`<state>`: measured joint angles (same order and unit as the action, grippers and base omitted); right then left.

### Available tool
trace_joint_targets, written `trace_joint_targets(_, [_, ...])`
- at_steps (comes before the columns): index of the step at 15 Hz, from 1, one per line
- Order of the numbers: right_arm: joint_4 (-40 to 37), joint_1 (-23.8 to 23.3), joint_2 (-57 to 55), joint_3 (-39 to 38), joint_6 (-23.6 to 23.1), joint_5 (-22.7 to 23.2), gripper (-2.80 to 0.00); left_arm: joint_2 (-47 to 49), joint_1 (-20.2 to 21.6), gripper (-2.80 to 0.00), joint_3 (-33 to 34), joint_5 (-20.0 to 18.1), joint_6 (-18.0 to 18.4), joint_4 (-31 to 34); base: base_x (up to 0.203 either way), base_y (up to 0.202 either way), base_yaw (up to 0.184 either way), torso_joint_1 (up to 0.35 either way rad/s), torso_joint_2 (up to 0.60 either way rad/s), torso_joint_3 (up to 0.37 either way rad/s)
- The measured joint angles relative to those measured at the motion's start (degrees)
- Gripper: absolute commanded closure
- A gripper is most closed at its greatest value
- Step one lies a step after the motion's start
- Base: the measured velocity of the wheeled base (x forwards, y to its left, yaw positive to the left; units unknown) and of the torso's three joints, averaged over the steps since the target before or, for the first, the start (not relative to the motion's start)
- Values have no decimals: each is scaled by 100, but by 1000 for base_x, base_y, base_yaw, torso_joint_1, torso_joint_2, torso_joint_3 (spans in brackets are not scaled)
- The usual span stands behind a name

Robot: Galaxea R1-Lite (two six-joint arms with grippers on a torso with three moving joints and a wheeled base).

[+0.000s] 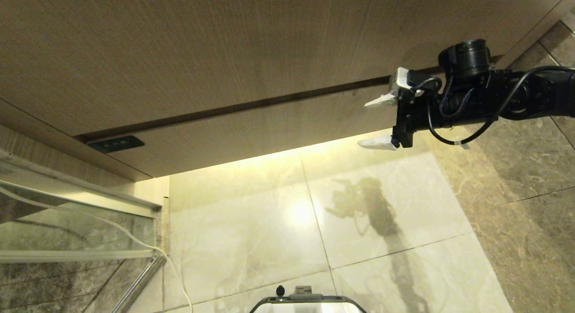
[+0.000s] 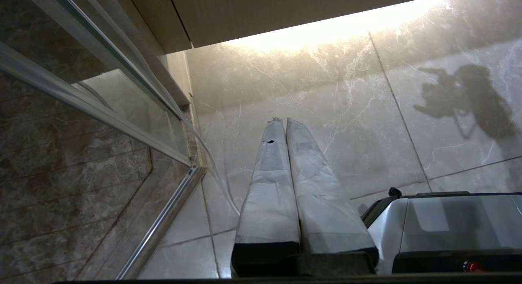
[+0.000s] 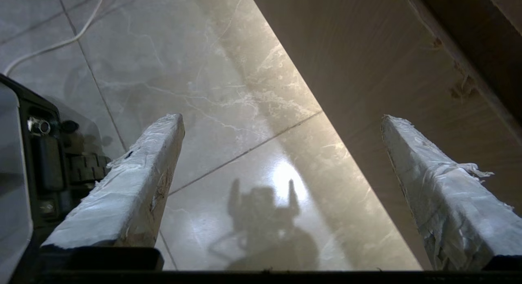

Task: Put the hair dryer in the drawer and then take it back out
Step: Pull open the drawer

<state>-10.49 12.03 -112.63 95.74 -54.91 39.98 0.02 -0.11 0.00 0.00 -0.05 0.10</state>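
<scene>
The drawer [image 1: 251, 133] is closed; the right claw [image 1: 375, 122], spread wide and empty, hovers just in front of it. The left claw [image 2: 281, 121], fingers pressed together, shows only in the left wrist view.

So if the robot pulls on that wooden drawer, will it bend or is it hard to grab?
The drawer looks like a stiff wood board, so it probably won't bend. Its front is flat with no handle, so the open right gripper may slip unless it hooks the edge. Being wide, it may feel heavy and should slide straight, not tip.
</scene>
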Motion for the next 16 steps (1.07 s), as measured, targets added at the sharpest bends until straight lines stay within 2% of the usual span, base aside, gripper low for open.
trace_joint_targets(3, [95, -16, -73, -9, -526, 2, -280, 0, 1, 0, 0, 0, 0, 0, 0, 0, 0, 0, 0, 0])
trace_joint_targets(7, [482, -60, -246, 126, -785, 12, -280, 0, 1, 0, 0, 0, 0, 0, 0, 0, 0, 0, 0, 0])
trace_joint_targets(16, [1061, -219, -585, 564, -799, 24, -280, 0, 4, 0, 0, 0, -2, 0, 0, 0, 0, 0, 0, 0])
